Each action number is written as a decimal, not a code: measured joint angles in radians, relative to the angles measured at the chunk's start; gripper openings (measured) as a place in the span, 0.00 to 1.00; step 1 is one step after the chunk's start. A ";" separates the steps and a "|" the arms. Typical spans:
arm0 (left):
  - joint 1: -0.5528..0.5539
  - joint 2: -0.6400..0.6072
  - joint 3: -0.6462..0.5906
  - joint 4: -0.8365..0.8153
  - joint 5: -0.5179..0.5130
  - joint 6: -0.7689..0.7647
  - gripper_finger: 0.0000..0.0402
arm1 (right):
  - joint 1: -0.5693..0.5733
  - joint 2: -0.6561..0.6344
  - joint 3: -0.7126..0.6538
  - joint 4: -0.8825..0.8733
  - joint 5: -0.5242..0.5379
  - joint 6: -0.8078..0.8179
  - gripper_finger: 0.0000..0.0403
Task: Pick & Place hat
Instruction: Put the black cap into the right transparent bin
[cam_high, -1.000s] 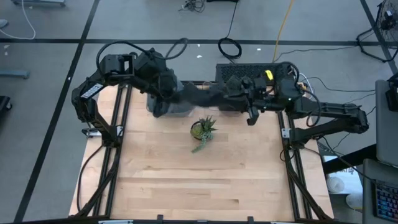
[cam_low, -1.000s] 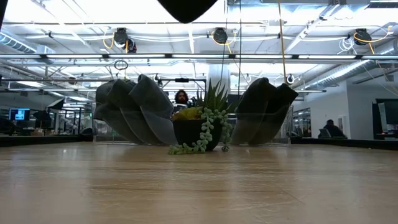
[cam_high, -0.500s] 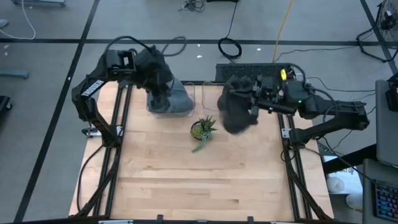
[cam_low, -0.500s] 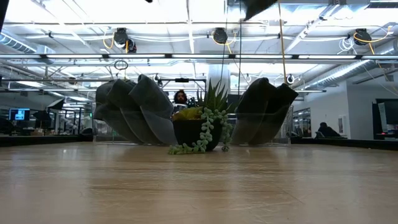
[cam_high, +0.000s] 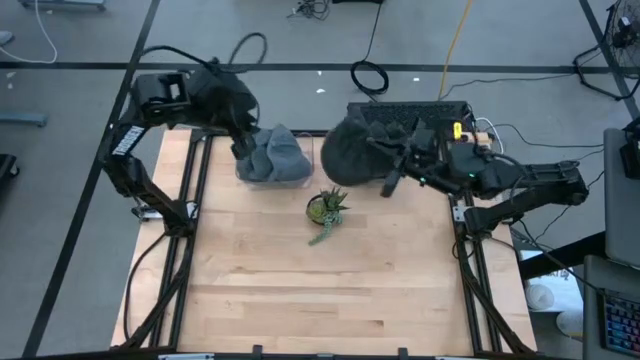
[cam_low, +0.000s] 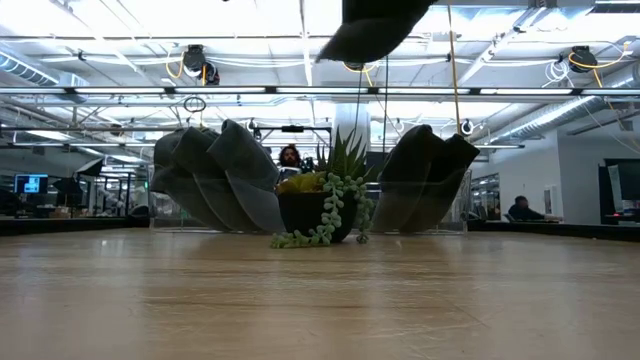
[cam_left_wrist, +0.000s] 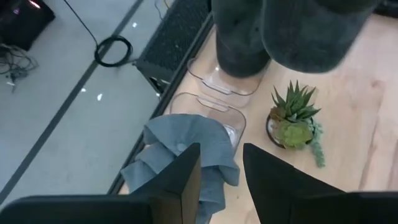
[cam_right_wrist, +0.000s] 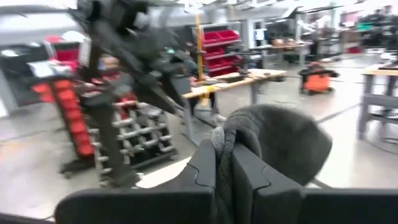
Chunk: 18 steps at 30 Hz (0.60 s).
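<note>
My right gripper (cam_right_wrist: 225, 163) is shut on a dark grey hat (cam_high: 350, 150), held high over the table's far side; the hat also shows at the top of the low view (cam_low: 370, 25). My left gripper (cam_left_wrist: 221, 177) stands open, above a grey-blue hat (cam_left_wrist: 186, 152) that lies crumpled in the left clear bin (cam_high: 250, 172), and touches nothing. The low view shows another dark hat (cam_low: 425, 175) resting in the right clear bin (cam_left_wrist: 225, 90). My right gripper pinches a bunched edge of the dark grey hat (cam_right_wrist: 225, 140) between its two fingers. The fingers lie about level and point toward the table's left. The hat is lifted clear of table and bins and bulges out beyond the fingertips.
A small potted succulent (cam_high: 326, 210) with a trailing stem stands mid-table, just in front of the two bins. The wide near part of the wooden table (cam_high: 330, 300) is bare. Cables and a dark box (cam_high: 400, 108) lie beyond the far edge.
A second ago the dark hat was drawn out between both grippers. My left gripper has let go of it and pulled back toward the far left corner. My right gripper has tipped up to about level, and the hat has swung up and toward the left.
</note>
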 joint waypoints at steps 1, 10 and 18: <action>0.008 -0.011 0.000 0.000 -0.001 0.000 0.32 | -0.018 0.010 0.000 0.001 0.001 -0.003 0.01; 0.056 -0.108 0.000 0.001 -0.006 0.006 0.32 | -0.211 0.094 0.015 -0.005 -0.064 -0.005 0.01; 0.061 -0.158 0.000 0.001 0.005 0.034 0.31 | -0.372 0.185 0.075 -0.087 -0.196 0.025 0.01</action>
